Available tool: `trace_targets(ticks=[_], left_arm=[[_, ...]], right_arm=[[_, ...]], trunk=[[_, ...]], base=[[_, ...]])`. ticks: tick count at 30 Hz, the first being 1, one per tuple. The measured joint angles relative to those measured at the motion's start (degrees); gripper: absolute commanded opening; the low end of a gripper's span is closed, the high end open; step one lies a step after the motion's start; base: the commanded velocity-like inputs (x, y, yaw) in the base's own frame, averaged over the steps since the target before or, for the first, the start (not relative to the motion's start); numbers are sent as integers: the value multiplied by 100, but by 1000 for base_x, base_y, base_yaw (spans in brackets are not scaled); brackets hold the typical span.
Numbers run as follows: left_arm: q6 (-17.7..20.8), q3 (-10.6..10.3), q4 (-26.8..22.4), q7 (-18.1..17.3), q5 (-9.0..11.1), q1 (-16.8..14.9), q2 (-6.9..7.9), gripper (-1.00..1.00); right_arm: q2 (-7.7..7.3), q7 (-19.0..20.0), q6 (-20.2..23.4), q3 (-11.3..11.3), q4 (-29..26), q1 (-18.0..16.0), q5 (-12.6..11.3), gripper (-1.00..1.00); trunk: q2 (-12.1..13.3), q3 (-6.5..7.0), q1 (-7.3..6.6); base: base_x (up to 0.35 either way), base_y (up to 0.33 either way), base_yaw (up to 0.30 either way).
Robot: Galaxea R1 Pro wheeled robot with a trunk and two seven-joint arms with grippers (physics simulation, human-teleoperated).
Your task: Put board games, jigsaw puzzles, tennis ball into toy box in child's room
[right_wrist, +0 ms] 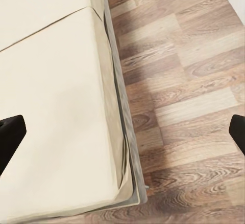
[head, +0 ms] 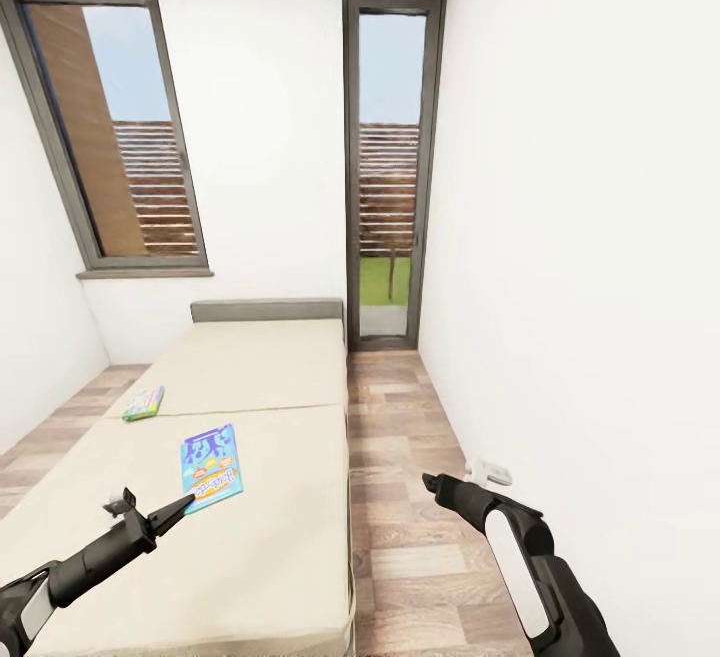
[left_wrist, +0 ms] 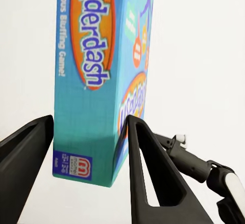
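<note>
We see the blue board game (head: 212, 468) held up above the bed (head: 260, 537) at lower left of centre in the head view, with our left gripper (head: 180, 507) gripping its near corner. In the left wrist view the two fingers (left_wrist: 148, 173) stand closed on either side of the box's short edge (left_wrist: 97, 106), pinching it. A second board game (head: 143, 403) rests further up the mattress, toward the left edge. Our right gripper (head: 432, 484) hangs over the wooden floor (head: 400, 497) at lower right, its tips wide apart and holding nothing. The risk we judge: gripping so close to one corner may let the thin box swivel or slip free when moved
</note>
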Motion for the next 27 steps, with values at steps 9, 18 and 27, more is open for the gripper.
trace_targets(ticks=[9, 18, 27], left_arm=[[-3, 1, -1, -1, 1, -3, 0, -100], [-3, 1, -1, -1, -1, -4, 0, -100], [-7, 1, -1, 2, -2, -4, -3, -100]], right_arm=[[4, -2, -120, 10, -4, -3, -7, 100], [3, -1, -141, 12, -4, -3, -8, 100], [9, -1, -143, 7, -4, -3, -12, 100]], trunk=[[355, 187, -198], [715, 383, -395], [717, 384, -395]], base=[[0, 0, 15], [0, 0, 23], [0, 0, 1]])
